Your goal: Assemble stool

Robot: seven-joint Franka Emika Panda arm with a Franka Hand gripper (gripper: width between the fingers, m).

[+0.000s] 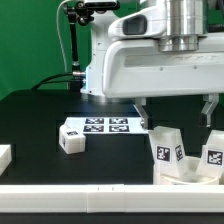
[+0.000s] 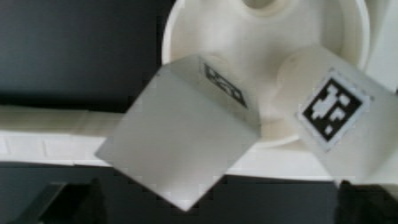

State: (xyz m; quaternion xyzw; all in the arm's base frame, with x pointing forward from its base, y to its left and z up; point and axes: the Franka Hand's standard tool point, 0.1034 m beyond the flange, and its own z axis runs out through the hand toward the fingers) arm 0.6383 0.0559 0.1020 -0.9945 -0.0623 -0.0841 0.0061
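The round white seat disc (image 1: 186, 174) lies at the exterior view's right, by the front wall. Two chunky white legs with tags stand on it, one (image 1: 167, 149) beside the other (image 1: 213, 150). A third tagged leg (image 1: 72, 138) lies on the black table, to the left of the marker board (image 1: 108, 125). My gripper (image 1: 176, 113) hangs open and empty above the two legs. In the wrist view the seat disc (image 2: 222, 45) and both legs (image 2: 183, 135) (image 2: 334, 102) fill the frame. The gripper (image 2: 217, 207) shows only as dark fingers at the edge.
A plain white block (image 1: 4, 156) sits at the exterior view's left edge. A white wall (image 1: 80, 196) runs along the table's front, and it also shows in the wrist view (image 2: 50, 128). The arm's base (image 1: 110, 60) stands behind the marker board.
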